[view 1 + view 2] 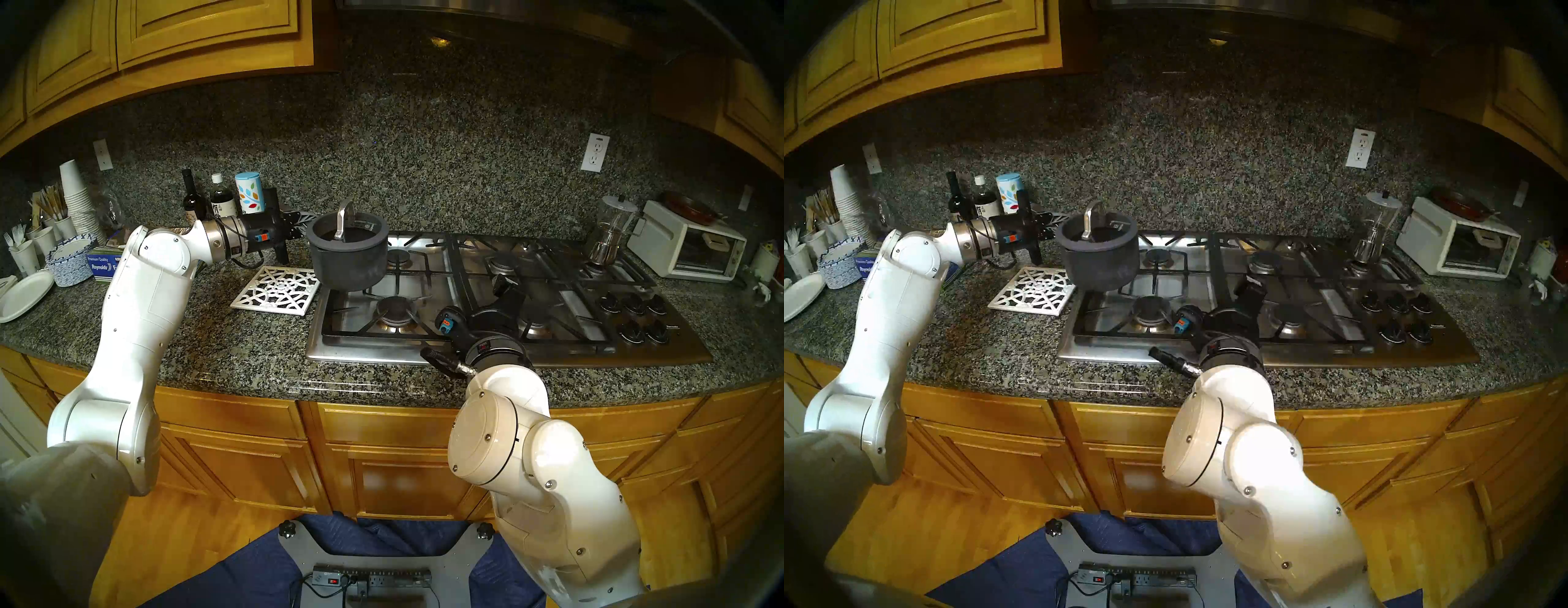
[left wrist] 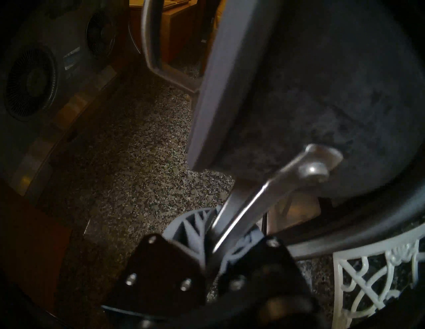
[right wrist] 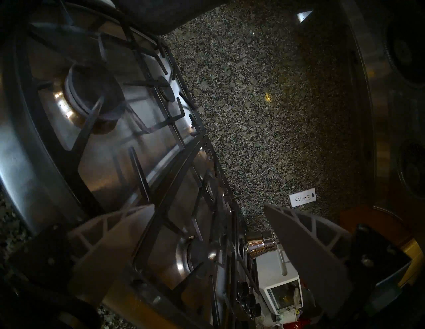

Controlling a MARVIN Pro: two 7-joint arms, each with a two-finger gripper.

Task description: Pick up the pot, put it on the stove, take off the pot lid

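Note:
The dark grey pot [image 1: 348, 259] [image 1: 1100, 259] hangs slightly tilted over the left part of the stove [image 1: 466, 352] [image 1: 1208, 352], above its left grate. The glass pot lid [image 1: 326, 233] sits on the pot, its arched silver handle upright. My left gripper [image 1: 299, 225] [image 1: 1049, 223] [image 2: 220, 234] is shut on the pot's thin metal handle [image 2: 276, 183], reaching in from the left. My right gripper [image 1: 502, 282] [image 1: 1250, 286] [image 3: 209, 206] stands open and empty over the stove's front middle burner.
A white lattice trivet [image 1: 275, 291] lies on the counter just left of the stove. Bottles and a tin [image 1: 250, 193] stand behind my left wrist. A glass coffee maker [image 1: 611, 229] sits on the back right burner, a white toaster oven [image 1: 687, 246] beside it. Paper cups and plates [image 1: 68, 250] crowd the far left.

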